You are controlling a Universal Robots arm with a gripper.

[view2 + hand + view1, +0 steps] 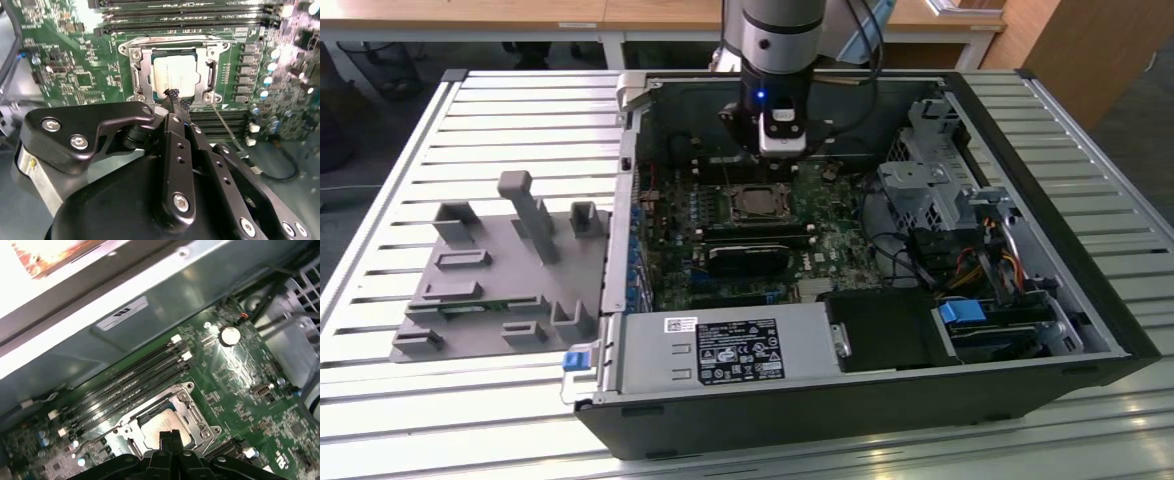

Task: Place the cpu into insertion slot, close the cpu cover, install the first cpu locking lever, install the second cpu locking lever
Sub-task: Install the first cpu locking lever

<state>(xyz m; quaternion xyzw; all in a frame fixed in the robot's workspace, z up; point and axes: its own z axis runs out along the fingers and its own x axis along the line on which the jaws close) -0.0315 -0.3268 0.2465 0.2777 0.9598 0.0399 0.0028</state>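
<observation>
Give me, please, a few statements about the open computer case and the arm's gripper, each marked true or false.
1. The silver-grey square cpu lies seated on the green motherboard. True.
2. The thin silver metal cpu cover stands upright, open. False: it lies flat around the cpu.
3. The black gripper carries the cpu. False: it is shut, its tips beside the seated cpu.
4. The grey plastic fixture lies on the slatted metal table, outside the black computer case. True.
</observation>
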